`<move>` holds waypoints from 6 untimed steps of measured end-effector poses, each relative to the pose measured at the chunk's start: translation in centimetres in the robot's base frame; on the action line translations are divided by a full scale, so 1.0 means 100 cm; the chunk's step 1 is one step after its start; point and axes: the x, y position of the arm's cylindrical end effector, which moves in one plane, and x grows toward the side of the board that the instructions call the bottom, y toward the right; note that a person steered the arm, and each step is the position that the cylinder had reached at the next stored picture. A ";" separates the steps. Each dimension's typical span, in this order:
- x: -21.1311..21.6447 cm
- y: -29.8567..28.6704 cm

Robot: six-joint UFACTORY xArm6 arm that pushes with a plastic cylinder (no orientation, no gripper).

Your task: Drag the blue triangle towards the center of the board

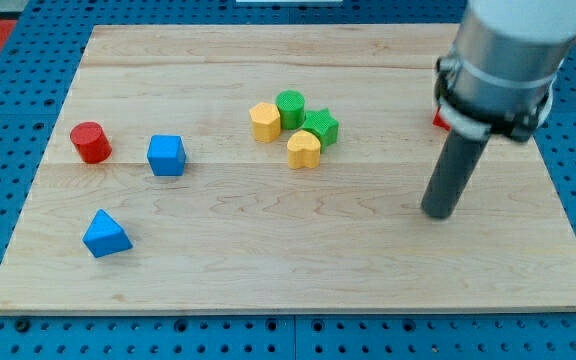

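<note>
The blue triangle point(106, 234) lies near the board's lower left corner. My tip point(438, 213) rests on the board at the view's right, far to the right of the triangle and a little above its level. A blue cube point(166, 155) sits above and to the right of the triangle. A red cylinder point(90, 142) stands at the left, above the triangle.
A cluster sits just above the board's middle: a yellow hexagon-like block point(264, 121), a green cylinder point(290, 107), a green star point(320, 127) and a yellow heart-like block point(304, 149). A red block point(439, 120) is mostly hidden behind the arm. The wooden board point(288, 270) lies on blue pegboard.
</note>
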 end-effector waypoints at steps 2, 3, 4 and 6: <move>0.071 -0.162; 0.072 -0.269; 0.062 -0.333; 0.009 -0.365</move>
